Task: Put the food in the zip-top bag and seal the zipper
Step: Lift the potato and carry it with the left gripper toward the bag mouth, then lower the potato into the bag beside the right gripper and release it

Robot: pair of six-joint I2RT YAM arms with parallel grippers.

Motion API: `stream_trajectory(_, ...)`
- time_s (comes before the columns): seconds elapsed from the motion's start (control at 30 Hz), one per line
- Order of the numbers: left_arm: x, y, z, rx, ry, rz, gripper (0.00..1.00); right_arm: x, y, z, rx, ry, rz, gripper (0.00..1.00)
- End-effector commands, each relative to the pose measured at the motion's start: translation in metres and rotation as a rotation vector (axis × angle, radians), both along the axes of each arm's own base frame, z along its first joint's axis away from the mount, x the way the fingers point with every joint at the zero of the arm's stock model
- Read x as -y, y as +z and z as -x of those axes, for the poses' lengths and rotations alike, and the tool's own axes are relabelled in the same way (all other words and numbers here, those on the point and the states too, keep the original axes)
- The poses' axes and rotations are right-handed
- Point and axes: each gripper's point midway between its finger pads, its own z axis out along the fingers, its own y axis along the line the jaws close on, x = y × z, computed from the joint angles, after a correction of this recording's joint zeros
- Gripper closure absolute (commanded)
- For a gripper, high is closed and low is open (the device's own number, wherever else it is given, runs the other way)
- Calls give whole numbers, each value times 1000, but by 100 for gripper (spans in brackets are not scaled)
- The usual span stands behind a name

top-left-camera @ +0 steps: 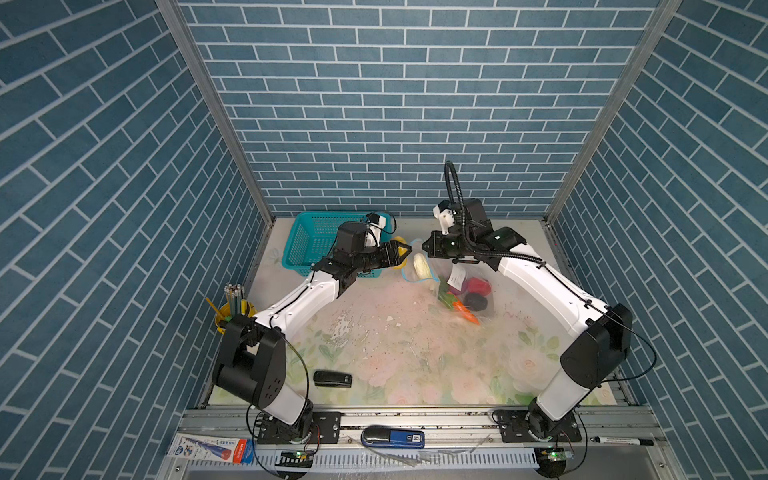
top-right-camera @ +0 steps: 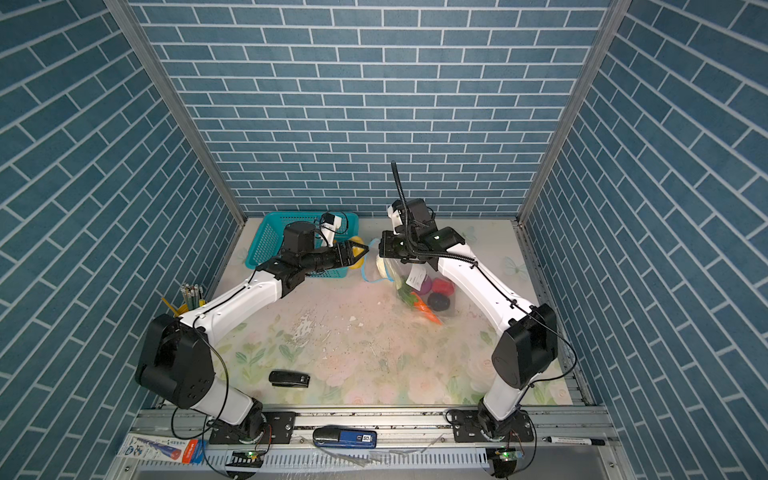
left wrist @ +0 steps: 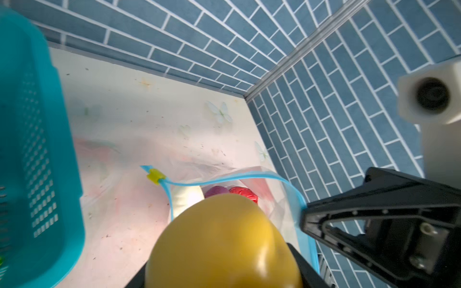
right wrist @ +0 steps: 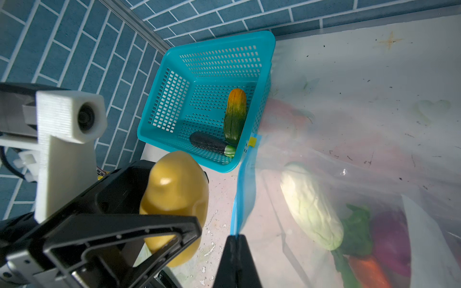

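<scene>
The yellow potato (left wrist: 224,244) is clamped in the left gripper (right wrist: 202,199), jaws spread wide; the zipper (right wrist: 245,189) of the zip-top bag (right wrist: 374,162) is pinched by the closed right gripper (right wrist: 235,240).

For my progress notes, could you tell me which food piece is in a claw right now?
The yellow potato, gripped in the left claw; the rest lie in the bag or basket.

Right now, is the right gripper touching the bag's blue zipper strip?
Touching. The right wrist view shows the right gripper shut on the zipper, with the blue strip running straight into its closed tips.
</scene>
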Motion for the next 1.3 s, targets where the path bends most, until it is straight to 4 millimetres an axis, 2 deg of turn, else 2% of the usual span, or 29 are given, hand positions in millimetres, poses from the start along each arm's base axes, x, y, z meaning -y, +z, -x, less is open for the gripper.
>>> stream_trajectory(0.0,13,11,4,10,-110,77,58,3,15,6,13,-7,-39,100)
stream_trajectory(0.27,9,-1,-1,15,-70,63,59,4,17,5,18,-10,-41,100)
stream_trajectory(0.57,20,-17,-1,-16,-97,52,57,4,20,6,20,-10,-44,100)
stream_trajectory(1.27,27,-43,-3,-55,-90,-3,55,3,19,7,16,-7,-48,100)
